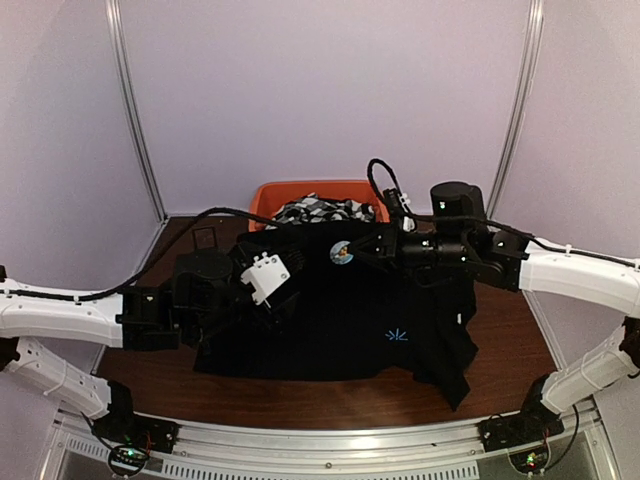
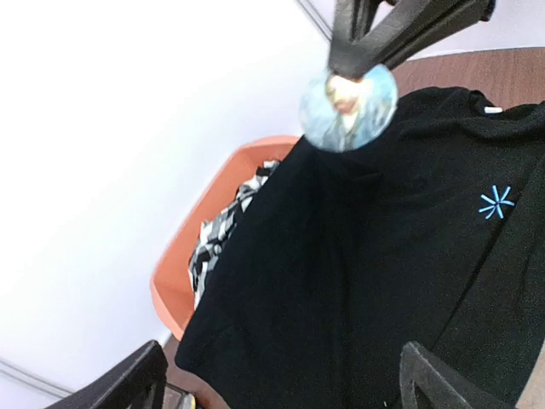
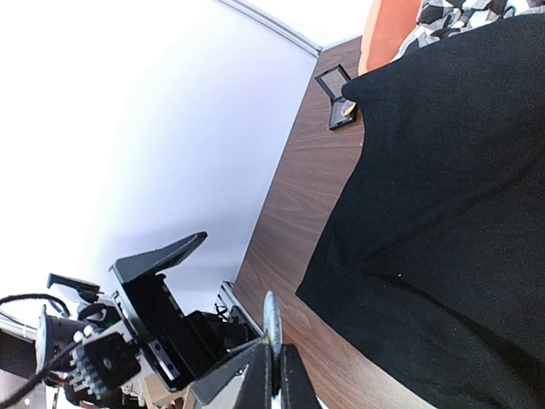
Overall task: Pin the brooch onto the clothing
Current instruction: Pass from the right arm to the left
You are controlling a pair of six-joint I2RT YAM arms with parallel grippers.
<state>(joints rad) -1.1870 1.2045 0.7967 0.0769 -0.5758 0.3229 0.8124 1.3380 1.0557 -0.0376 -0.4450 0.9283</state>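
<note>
- The brooch is a round badge with a pale blue picture on its face. It sits at the top centre of the left wrist view, pinched at its upper edge by the right claw, whose 2 fingers are closed tight on it.
- In the overhead view the badge hangs at the centre of the frame, over the collar end of the clothing. I cannot tell whether it touches the cloth.
- Gripping by the rim probably leaves the back of the badge free, so the pin side can meet the fabric. The right wrist view shows it edge-on, a thin line rising from the fingertips.
- The left claw is spread wide and holds nothing. Its 2 fingers frame the bottom corners of its own view, with black cloth between them. It looks to be reaching toward the badge.
- The clothing lies spread across the surface, filling the middle of the overhead frame, with its starburst mark right of centre. Its far edge meets the orange bin, which holds patterned fabric.
- Judging by this, the pinning is not yet done — the badge is in the claw's grip, not fastened.
</note>
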